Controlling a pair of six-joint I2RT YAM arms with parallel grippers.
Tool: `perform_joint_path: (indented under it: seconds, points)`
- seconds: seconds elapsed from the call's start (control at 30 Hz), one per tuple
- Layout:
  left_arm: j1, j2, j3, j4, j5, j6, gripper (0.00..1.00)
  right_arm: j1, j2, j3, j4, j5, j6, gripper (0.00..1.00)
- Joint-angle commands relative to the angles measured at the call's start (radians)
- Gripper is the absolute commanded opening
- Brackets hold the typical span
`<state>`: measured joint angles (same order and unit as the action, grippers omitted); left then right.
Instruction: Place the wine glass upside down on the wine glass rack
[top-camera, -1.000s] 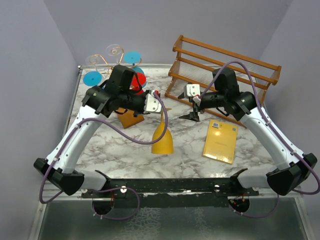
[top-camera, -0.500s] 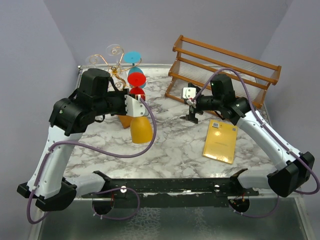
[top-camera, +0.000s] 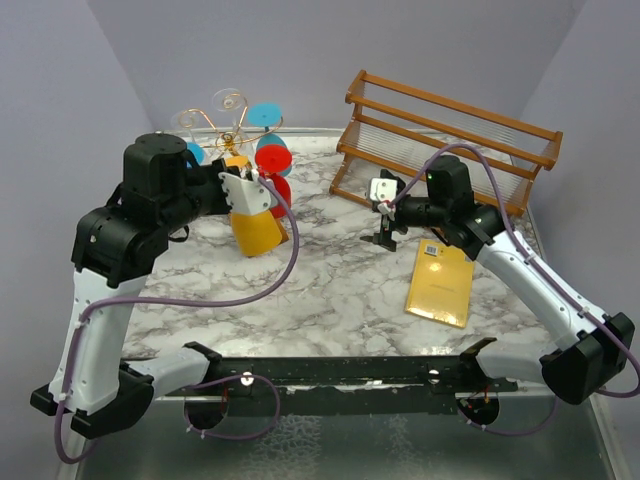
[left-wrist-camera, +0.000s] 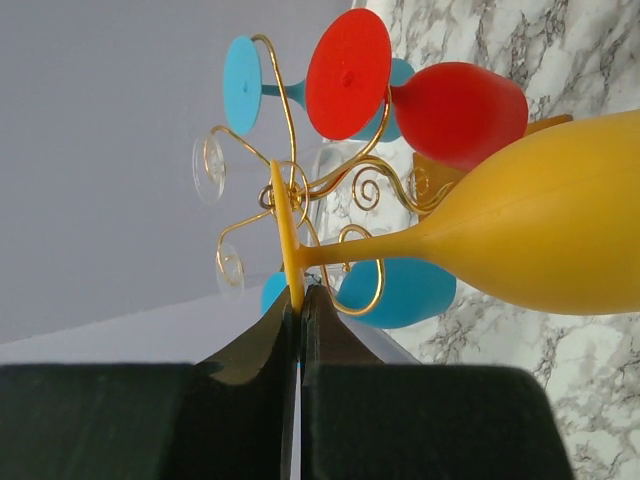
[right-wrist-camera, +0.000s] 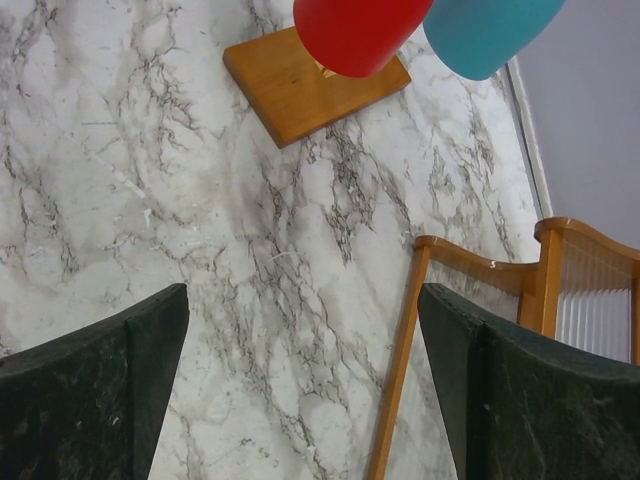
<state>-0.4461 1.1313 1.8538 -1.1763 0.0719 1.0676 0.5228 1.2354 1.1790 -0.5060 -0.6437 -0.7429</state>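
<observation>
1. Left gripper (left-wrist-camera: 298, 298), left-centre of the top view: jaws clamped on the thin foot disc of the yellow plastic wine glass (left-wrist-camera: 540, 240).
2. The glass is tilted, foot toward the thin gold wire wine glass rack (left-wrist-camera: 300, 185) and just beside it (not hung on any arm).
3. A red glass (left-wrist-camera: 455, 110) and blue glasses (left-wrist-camera: 242, 85) hang inverted on the rack.
4. Right gripper (right-wrist-camera: 300, 380), right-centre: jaws wide apart, holding nothing, above the marble table (top-camera: 330, 290) near the large brown slatted wooden rack (top-camera: 450, 130).

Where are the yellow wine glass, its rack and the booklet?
yellow wine glass (left-wrist-camera: 540, 250): left wrist view, bowl.
wine glass rack (right-wrist-camera: 295, 95): right wrist view, wooden base.
yellow booklet (top-camera: 440, 282): top external view, cover.
</observation>
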Motion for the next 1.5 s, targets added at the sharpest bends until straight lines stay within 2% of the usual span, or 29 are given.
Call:
perform_joint_path:
  seconds: [0.0, 0.53, 1.47]
  points:
    - [0.006, 0.022, -0.046, 0.096, -0.097, -0.008, 0.00, 0.005, -0.017, -0.018, 0.051, 0.022, 0.016, 0.96]
    - [-0.008, 0.059, -0.191, 0.246, -0.266, 0.023, 0.00, 0.004, -0.016, -0.031, 0.057, 0.034, 0.016, 0.97]
    - [-0.013, 0.071, -0.248, 0.364, -0.404, -0.002, 0.00, 0.005, -0.013, -0.032, 0.052, 0.031, 0.016, 0.97]
